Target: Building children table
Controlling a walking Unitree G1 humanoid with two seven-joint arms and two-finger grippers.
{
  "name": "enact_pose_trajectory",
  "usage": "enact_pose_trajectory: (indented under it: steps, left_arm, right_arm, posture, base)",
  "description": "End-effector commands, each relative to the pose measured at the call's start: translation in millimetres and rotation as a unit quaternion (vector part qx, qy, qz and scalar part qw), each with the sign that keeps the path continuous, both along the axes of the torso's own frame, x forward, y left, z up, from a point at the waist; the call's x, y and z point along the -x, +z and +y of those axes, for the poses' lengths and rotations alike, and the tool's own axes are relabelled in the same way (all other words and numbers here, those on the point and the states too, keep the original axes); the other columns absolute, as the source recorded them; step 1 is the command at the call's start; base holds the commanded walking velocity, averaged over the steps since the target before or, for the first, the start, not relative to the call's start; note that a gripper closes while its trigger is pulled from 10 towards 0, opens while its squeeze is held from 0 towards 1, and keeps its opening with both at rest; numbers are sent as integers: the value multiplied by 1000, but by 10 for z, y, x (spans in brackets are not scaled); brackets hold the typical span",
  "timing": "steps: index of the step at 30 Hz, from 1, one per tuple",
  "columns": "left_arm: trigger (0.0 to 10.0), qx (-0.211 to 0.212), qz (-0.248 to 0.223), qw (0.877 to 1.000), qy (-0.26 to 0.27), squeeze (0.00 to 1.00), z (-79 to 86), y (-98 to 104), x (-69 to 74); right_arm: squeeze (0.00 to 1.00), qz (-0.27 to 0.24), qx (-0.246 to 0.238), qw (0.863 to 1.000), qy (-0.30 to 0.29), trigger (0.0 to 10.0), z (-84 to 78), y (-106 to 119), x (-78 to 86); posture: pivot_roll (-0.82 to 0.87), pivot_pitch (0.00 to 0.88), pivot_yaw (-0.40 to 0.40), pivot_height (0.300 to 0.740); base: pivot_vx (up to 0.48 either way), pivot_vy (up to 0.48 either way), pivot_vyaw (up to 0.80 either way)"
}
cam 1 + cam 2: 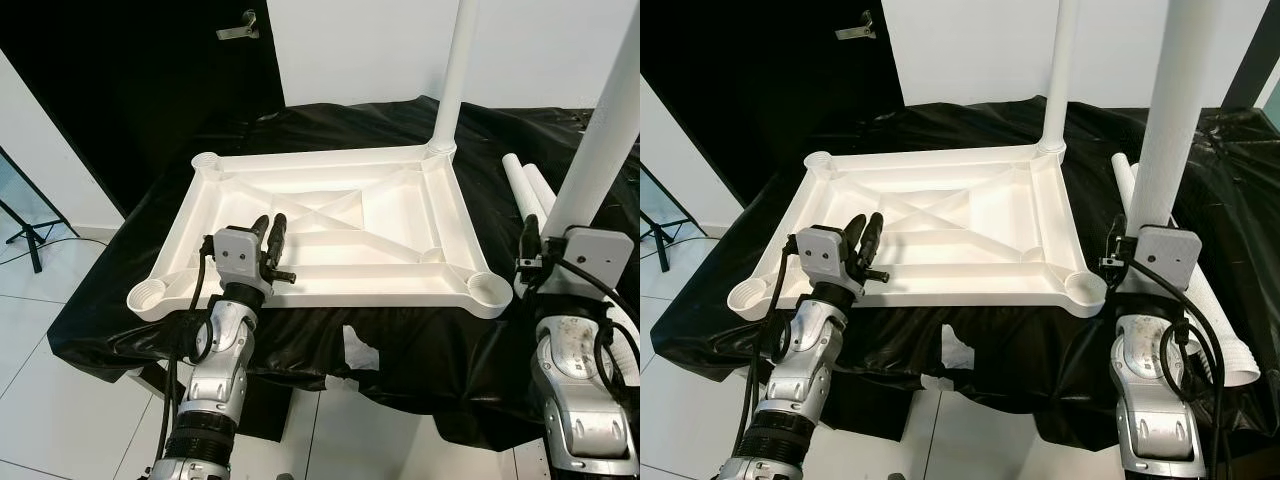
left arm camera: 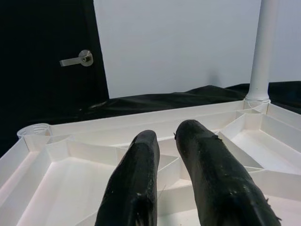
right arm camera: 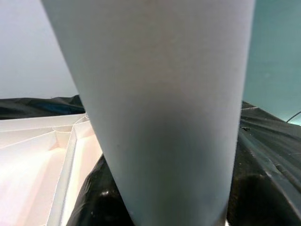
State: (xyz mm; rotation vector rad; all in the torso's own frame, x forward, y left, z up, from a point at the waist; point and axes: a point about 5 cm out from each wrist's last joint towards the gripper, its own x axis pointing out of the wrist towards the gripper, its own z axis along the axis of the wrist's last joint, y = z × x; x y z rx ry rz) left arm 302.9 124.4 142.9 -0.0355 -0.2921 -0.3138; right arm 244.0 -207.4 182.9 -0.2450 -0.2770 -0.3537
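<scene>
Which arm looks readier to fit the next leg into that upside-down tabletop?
The right. Its claw holds an upright white leg beside the open near-right corner socket; the left claw hovers over the tabletop, holding nothing.

One white tabletop [image 1: 330, 235], inverted, is counted; four table legs are counted: one fitted [image 1: 455, 75], one gripped [image 1: 1170, 120], two lying loose [image 1: 527, 183].

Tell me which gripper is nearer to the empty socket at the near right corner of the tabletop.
The right gripper, holding a white leg upright just right of that socket. The left gripper hovers over the tabletop by its near left side.
</scene>
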Motion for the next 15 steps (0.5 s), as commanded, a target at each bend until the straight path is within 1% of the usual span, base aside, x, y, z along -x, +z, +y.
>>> enact_pose_trajectory:
  steps: [1, 3, 6, 7, 8, 11, 15]
  left_arm:
    - [10000, -3, 8, 1000, -3, 0, 10, -19, -4]
    - [10000, 0, 12, 1000, -5, 0, 5, -27, -8]
    - [10000, 13, 24, 1000, -12, 0, -13, -41, -17]
    - [10000, 24, 30, 999, -12, 0, -17, -42, -24]
    - [10000, 24, 30, 999, -12, 0, -17, -42, -24]
    - [10000, 36, 32, 999, -1, 0, 7, -32, -42]
    - [10000, 37, 32, 999, 8, 0, 34, -29, -55]
  right_arm:
    - [0, -11, -5, 1000, 1, 10000, 13, 20, -7]
    - [0, -10, -6, 1000, 3, 10000, 26, 10, -10]
    - [0, -1, -11, 1000, 13, 10000, 49, -28, -11]
    - [0, 9, -15, 1000, 23, 10000, 72, -64, -10]
    - [0, 9, -15, 1000, 23, 10000, 72, -64, -10]
    - [0, 26, -17, 999, 37, 10000, 116, -129, -3]
    - [0, 25, -17, 999, 39, 10000, 130, -134, 0]
  posture:
    - [-141, 0, 79, 740]
    - [-142, 0, 80, 740]
    - [-142, 0, 81, 740]
    - [-143, 0, 83, 740]
    - [-143, 0, 83, 740]
    - [-146, 0, 83, 740]
    - [-146, 0, 82, 740]
  base:
    - [0, 0, 0]
    - [0, 0, 0]
    - [0, 0, 0]
    - [0, 0, 0]
    - [0, 0, 0]
    - [0, 0, 0]
    - [0, 0, 0]
